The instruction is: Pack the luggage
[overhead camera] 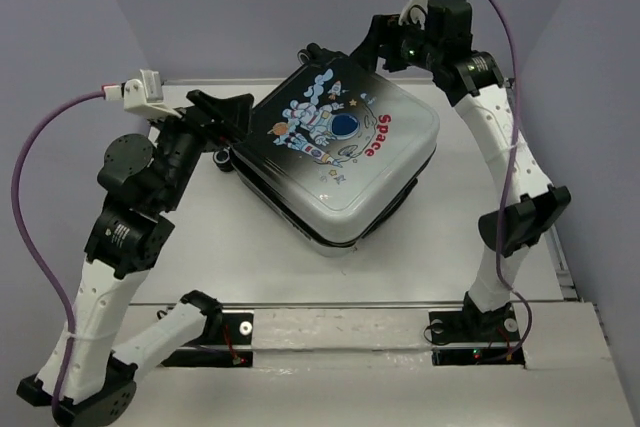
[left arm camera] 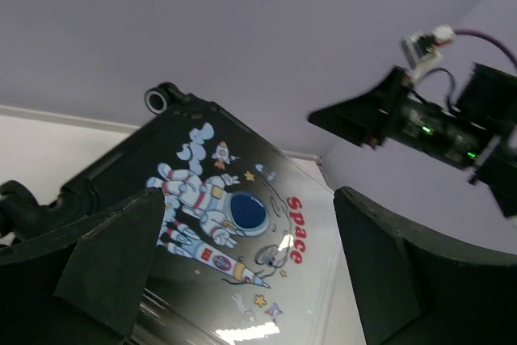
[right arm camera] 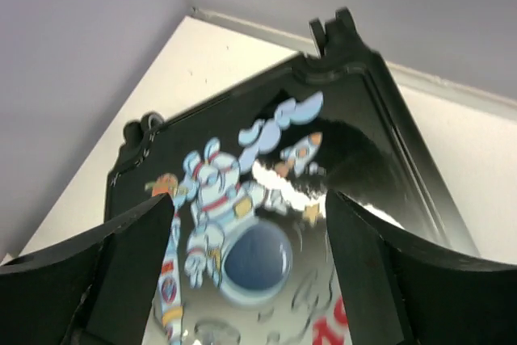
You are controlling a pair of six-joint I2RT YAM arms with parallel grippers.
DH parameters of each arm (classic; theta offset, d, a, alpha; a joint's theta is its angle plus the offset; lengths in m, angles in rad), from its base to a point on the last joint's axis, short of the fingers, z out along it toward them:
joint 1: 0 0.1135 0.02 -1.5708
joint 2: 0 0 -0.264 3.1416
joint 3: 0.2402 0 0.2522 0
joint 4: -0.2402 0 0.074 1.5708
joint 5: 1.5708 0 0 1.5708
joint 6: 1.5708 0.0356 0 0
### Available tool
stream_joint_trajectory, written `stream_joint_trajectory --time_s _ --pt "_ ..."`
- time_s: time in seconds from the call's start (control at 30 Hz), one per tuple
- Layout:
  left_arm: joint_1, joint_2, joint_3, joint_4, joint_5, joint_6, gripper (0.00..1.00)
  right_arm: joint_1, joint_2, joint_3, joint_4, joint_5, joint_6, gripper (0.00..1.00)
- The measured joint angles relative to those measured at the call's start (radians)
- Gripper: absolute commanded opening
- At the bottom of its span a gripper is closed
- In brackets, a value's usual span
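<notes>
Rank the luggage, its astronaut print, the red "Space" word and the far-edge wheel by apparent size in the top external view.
1. Luggage, easily the largest.
2. Astronaut print.
3. Red "Space" word.
4. Wheel, smallest, though the shell partly hides it.

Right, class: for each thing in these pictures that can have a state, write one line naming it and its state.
luggage: closed, lying flat, printed shell up.
left gripper: open, holding nothing.
right gripper: open, holding nothing.
</notes>
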Motion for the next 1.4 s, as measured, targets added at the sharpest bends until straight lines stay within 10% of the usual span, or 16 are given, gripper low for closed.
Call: stream_joint_trajectory --time_s 0.07,0.13,0.4,0.57,1.2,1.4 --pt "0.100 -0.024 -0.040 0.018 0.055 0.005 0.98 0.002 -0.101 -0.093 -0.006 -0.006 -0.012 0.11" --pt "0.274 -0.018 -0.140 0.072 0.167 -0.005 0.99 0.002 -0.241 -0.274 0.055 -0.009 -0.009 0.08" --pt "0.599 0.234 -0.378 0.150 0.404 -0.116 0.99 0.187 -0.800 -1.099 0.248 0.013 0.051 0.67" --pt "0.628 0.372 -0.359 0.243 0.477 -0.161 0.99 0.364 -0.951 -1.338 0.329 0.061 0.100 0.72" --pt "0.626 0.657 -0.290 0.405 0.574 -0.233 0.94 0.472 -1.086 -1.450 0.381 0.160 0.160 0.74" --pt "0.622 0.693 -0.290 0.455 0.577 -0.277 0.68 0.488 -1.087 -1.450 0.380 0.168 0.167 0.74"
